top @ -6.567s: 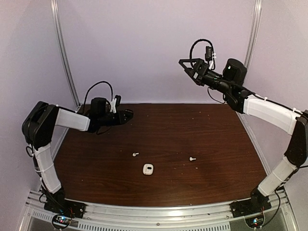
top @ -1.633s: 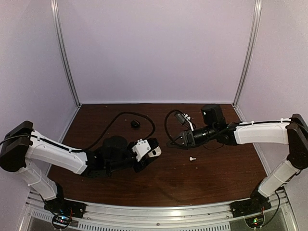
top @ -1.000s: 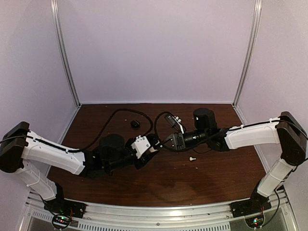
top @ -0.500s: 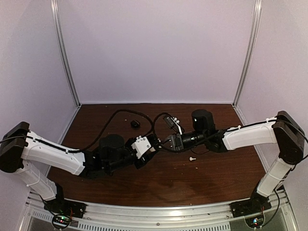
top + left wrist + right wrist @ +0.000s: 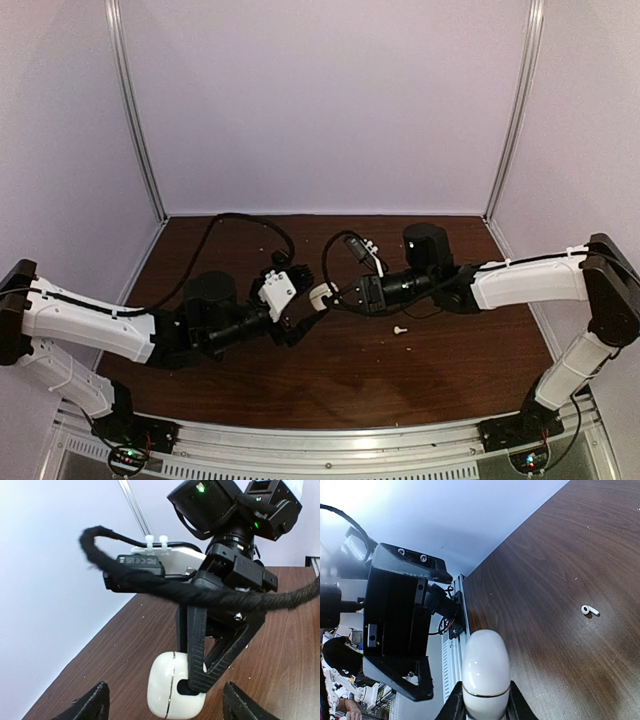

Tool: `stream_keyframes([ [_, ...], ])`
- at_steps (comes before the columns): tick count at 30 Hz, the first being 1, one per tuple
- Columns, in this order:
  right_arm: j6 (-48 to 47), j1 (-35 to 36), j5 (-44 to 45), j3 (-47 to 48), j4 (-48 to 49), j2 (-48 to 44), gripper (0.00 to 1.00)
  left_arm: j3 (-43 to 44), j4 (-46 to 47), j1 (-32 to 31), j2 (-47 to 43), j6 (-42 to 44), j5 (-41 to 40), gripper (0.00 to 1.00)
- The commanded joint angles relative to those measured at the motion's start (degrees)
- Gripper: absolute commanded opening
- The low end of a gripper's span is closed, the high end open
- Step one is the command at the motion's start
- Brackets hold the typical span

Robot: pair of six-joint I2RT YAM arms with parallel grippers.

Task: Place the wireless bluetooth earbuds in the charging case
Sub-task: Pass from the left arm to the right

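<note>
Grips the case [image 5: 322, 294] in the right hand [image 5: 337, 296], clamped on one end and lifted clear of the tabletop [image 5: 430, 380] near the middle. Shows a seam around the shell, lid apparently shut. Leaves the left hand [image 5: 302, 318] spread apart just left of the case, one finger to each side, touching nothing. Finds one white earbud [image 5: 399, 329] lying on the tabletop, right of the case and nearer, well apart from both hands. Finds no other earbud in view.

Could lose the case: narrow fingers on a smooth, rounded shell, so an off-centre squeeze may squirt it out and drop it on the wood. Could knock it loose by bringing the left hand in crooked, with both hands this close and a cable [image 5: 240, 600] looping across. Cannot seat any earbud before getting the lid open, and prying with one finger may twist the case in its grip. May also flick the tiny earbud away with a clumsy pinch, or send it off the edge.
</note>
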Motion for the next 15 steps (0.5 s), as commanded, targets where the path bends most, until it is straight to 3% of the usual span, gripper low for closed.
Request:
stream_keyframes([
  [1,-8.3,-0.3,3.4,1.6,-4.3,-5.2,0.13,-2.6,4.3,1.0,-4.1,-5.1,5.6,0.79],
  [10,-18.2,-0.2,5.3,1.1,-10.1,-10.4,0.11,-0.7,3.7,11.6,-5.4,-20.9,29.1,0.7],
  [15,-19.7,-0.1,6.3,0.7,-11.0,-12.6,0.12,2.8,2.0,12.3,-2.0,-22.5,32.5,0.66],
])
